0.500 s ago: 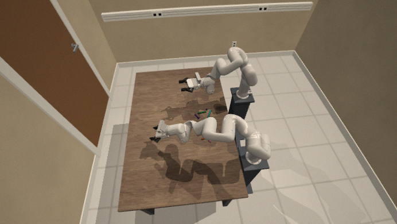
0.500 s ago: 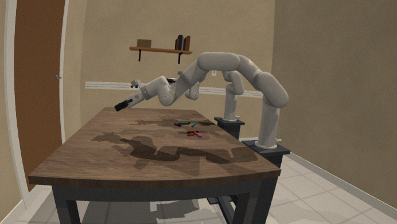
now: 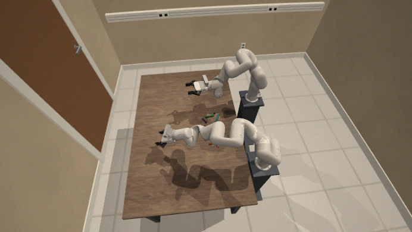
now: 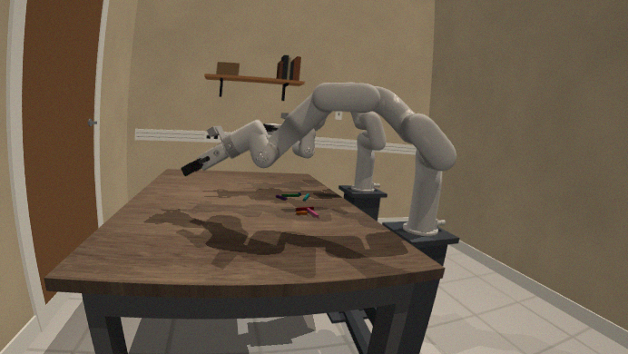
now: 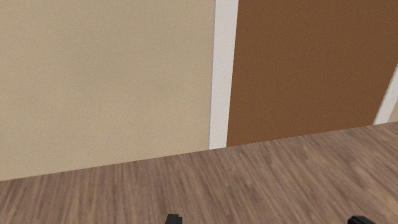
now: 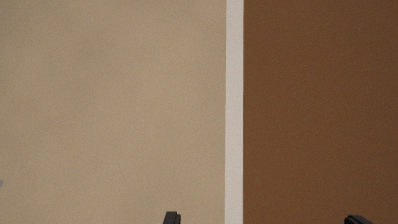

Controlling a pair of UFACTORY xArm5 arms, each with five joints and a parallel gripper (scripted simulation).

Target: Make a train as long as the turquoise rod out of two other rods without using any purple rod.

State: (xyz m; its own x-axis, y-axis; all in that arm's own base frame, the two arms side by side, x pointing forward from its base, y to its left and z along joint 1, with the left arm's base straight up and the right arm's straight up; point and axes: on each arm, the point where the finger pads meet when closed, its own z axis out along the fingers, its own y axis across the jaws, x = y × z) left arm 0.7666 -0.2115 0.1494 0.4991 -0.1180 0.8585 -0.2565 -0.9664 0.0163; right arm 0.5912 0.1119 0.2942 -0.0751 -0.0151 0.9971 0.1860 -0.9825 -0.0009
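No train is made: you need the blue rod [image 3: 214,113] [image 4: 299,193], near the turquoise rod [image 3: 217,118] [image 4: 306,197], joined to the pink rod [image 3: 217,146] [image 4: 312,212]. Your left gripper [image 3: 159,138] [image 4: 187,171] [image 5: 265,220] and right gripper [image 3: 188,88] [image 4: 270,128] [image 6: 264,219] are released.

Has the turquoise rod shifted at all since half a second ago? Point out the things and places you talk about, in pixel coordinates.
No. The turquoise rod [image 3: 217,117] [image 4: 306,197] shows no visible shift against the edge of the table [image 3: 161,199] [image 4: 136,263] in either view.
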